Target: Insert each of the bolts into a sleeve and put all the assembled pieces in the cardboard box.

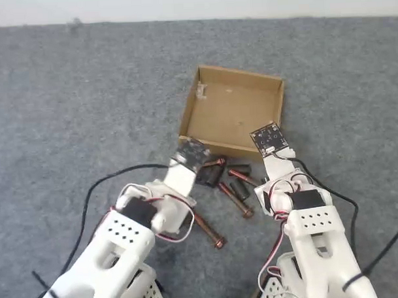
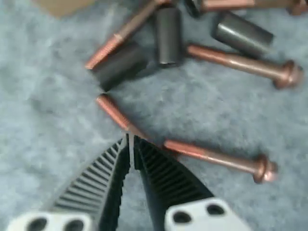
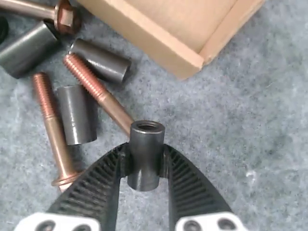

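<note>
Bolt point(image 3: 98, 94) runs partly hidden behind sleeve point(image 3: 147, 137) clamped in right hand point(image 3: 146, 156).

Prob. office/lab rm: grey carpet point(image 1: 86, 94), white wall point(image 1: 181, 6) behind.

A sleeve point(image 3: 144, 168) is held upright in the right gripper point(image 3: 146, 150). Ahead of it the cardboard box point(image 3: 159, 41) is set, and loose sleeves point(image 3: 77, 113) and bolts point(image 3: 98, 94) are scattered beside it. A further bolt point(image 2: 207, 155) is found crosswise under the closed tips of the left gripper point(image 2: 131, 142).
</note>
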You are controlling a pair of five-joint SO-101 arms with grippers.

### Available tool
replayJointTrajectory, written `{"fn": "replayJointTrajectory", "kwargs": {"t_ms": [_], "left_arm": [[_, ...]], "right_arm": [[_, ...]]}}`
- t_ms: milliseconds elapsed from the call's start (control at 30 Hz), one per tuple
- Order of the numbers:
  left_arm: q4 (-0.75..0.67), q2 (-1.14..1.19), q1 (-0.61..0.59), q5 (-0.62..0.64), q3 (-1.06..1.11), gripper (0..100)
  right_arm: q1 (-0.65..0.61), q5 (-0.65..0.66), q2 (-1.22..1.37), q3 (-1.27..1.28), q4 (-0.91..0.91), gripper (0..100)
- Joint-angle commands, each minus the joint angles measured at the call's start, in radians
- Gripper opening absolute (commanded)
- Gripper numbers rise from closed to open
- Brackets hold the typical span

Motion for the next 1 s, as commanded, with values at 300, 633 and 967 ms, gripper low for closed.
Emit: {"fn": "replayJointTrajectory", "kwargs": {"t_ms": [300,633,967], "left_arm": [[0.021,0.009,0.012,-0.115,-0.01,15],[-0.074,0.011,-0.135,0.207,0.001,14],[-0.041,0.032,-0.115,0.212,-0.007,16]], "right_arm": [[0.012,0.018,-0.031,-0.009,-0.022,0.6],[0.012,0.018,-0.031,-0.009,-0.022,0.6],[0.012,0.018,-0.031,-0.009,-0.024,0.6]]}}
